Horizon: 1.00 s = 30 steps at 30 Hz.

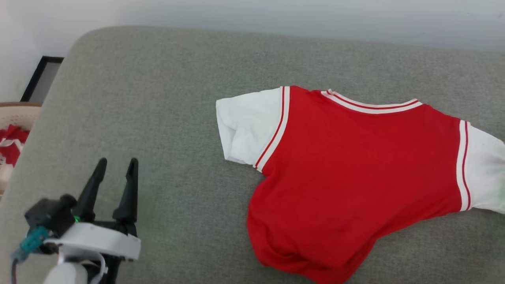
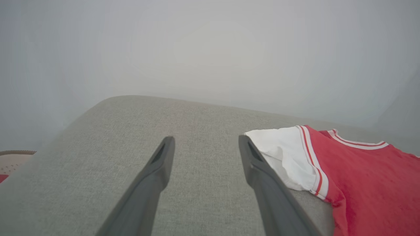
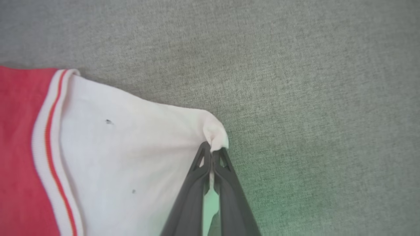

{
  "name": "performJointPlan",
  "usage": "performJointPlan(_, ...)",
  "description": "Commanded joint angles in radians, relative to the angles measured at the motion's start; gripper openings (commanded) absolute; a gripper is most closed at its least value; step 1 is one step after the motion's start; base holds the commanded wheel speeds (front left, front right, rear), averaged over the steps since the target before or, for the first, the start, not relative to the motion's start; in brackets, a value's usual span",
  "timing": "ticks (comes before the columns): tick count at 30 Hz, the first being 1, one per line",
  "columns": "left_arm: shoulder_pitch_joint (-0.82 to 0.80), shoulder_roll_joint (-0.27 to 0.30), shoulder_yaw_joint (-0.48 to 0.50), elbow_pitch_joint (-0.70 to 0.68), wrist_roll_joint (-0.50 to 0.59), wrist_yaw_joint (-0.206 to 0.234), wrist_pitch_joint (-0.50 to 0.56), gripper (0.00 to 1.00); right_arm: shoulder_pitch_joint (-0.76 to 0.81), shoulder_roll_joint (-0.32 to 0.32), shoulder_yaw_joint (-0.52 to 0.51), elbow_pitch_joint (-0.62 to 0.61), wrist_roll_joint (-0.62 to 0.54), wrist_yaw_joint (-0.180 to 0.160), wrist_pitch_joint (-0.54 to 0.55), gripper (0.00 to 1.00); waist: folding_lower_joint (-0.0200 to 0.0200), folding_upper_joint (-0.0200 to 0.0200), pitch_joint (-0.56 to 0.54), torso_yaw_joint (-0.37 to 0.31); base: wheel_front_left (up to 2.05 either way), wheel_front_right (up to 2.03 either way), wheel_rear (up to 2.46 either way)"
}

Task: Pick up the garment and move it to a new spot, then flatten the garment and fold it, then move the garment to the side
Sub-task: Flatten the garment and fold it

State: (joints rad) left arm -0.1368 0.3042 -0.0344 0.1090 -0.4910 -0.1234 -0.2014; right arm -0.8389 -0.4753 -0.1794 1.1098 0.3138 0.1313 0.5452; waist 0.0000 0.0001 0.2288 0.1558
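So the garment [image 1: 355, 177] was lying on this big grey cushion [image 1: 158, 98], over on the right half from the head view. It was mostly spread out with a plain red side facing up, and I couldn't see any lettering on it. The striped collar pointed toward the far edge. One white sleeve [image 1: 246, 128] stuck out to the left, a bit folded over on itself. The other sleeve ran off toward the right edge of the picture. The bottom hem nearest the robot looked bunched and rumpled, not flat.

The right gripper [image 3: 212, 148] had its fingers pressed together on the tip of a white sleeve [image 3: 131, 154], pinching a little nub of cloth that poked out past the fingertips. The rest of that sleeve lay on the cushion, with a faint green glow on the fabric next to the fingers.

The left gripper [image 1: 118, 161] was at the lower left, well apart from the garment, with its fingers spread wide and nothing between them. From its own wrist camera the left gripper [image 2: 206, 139] pointed across bare cushion, with the left-hand sleeve just beside one finger.

Off the cushion's left edge there was a beige basket [image 1: 17, 114] with some red-and-white cloth [image 1: 10, 148] in it. There was also a dark frame [image 1: 39, 79] against the wall.
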Motion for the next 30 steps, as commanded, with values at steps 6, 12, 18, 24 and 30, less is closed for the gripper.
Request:
performJointPlan(6,-0.117,0.066,-0.045,-0.004,-0.05,-0.008,0.112,1.0,-0.009,0.014,0.033,-0.003,0.021,-0.001,-0.016,0.0,0.0,-0.0001,-0.001,-0.034,0.0,0.0,0.0)
performJointPlan(12,-0.315,0.166,-0.174,0.034,-0.195,-0.008,0.338,1.0,-0.027,0.018,0.057,-0.023,0.046,-0.001,-0.019,0.0,0.0,-0.0001,0.035,-0.053,0.0,0.0,0.0)
performJointPlan(18,-0.524,0.219,-0.289,0.136,-0.335,-0.008,0.527,1.0,-0.047,0.018,0.078,-0.039,0.068,-0.001,-0.026,0.0,0.0,-0.0001,0.077,-0.066,0.0,0.0,0.0)
performJointPlan(24,-0.723,0.228,-0.401,0.296,-0.425,-0.007,0.688,1.0,-0.07,0.024,0.103,-0.057,0.084,-0.001,-0.034,0.0,0.0,-0.0001,0.13,-0.088,0.0,0.0,0.0)
performJointPlan(30,-0.839,0.215,-0.497,0.429,-0.461,-0.007,0.738,1.0,-0.084,0.03,0.126,-0.065,0.098,-0.001,-0.036,0.0,0.0,-0.0001,0.173,-0.102,0.0,0.0,0.0)
